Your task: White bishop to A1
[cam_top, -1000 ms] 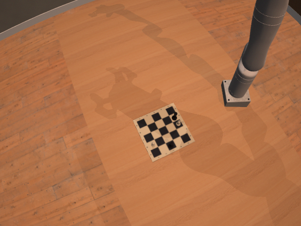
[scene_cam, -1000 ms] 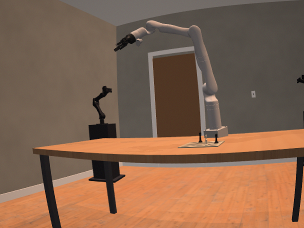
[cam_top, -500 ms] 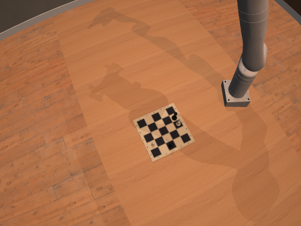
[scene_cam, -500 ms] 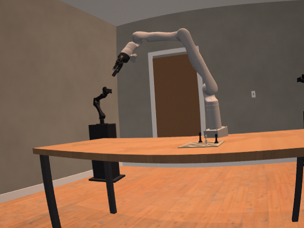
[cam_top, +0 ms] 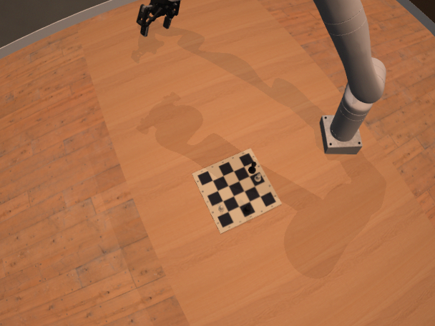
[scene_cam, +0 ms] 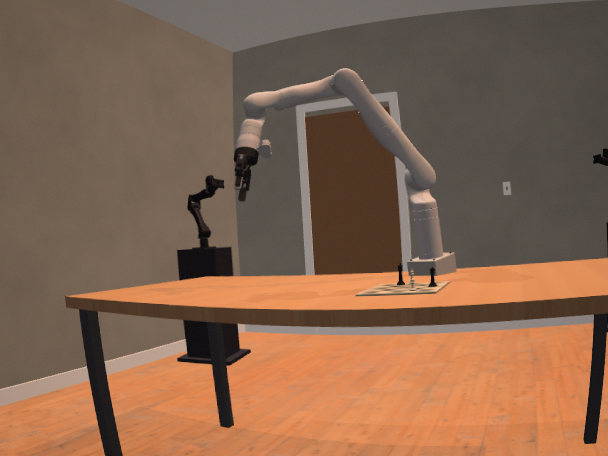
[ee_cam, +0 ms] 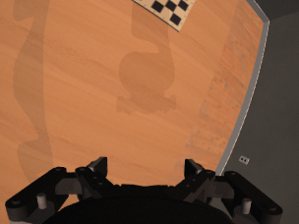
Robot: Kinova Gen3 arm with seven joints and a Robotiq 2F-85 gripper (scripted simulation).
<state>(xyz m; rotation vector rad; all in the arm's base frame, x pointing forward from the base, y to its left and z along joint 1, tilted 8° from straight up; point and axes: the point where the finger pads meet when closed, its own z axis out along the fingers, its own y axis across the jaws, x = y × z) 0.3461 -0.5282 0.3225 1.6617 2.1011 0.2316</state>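
Note:
A small chessboard point(cam_top: 236, 191) lies on the wooden table, near the arm's base point(cam_top: 341, 137). On it stand two white pieces, one point(cam_top: 257, 176) near the board's right edge and one point(cam_top: 220, 208) near its lower left. They are too small to tell which is the bishop. A black piece point(cam_top: 252, 167) stands next to the right white one, and another black piece point(cam_top: 247, 209) stands near the front edge. My gripper point(cam_top: 155, 26) is open and empty, high above the table and far from the board. It also shows in the side view point(scene_cam: 243, 192).
The wall's curved skirting point(ee_cam: 252, 75) runs to the right of the board in the wrist view. A black camera arm on a dark pedestal point(scene_cam: 205, 240) stands behind the table on the left. A door point(scene_cam: 355, 195) is in the back wall.

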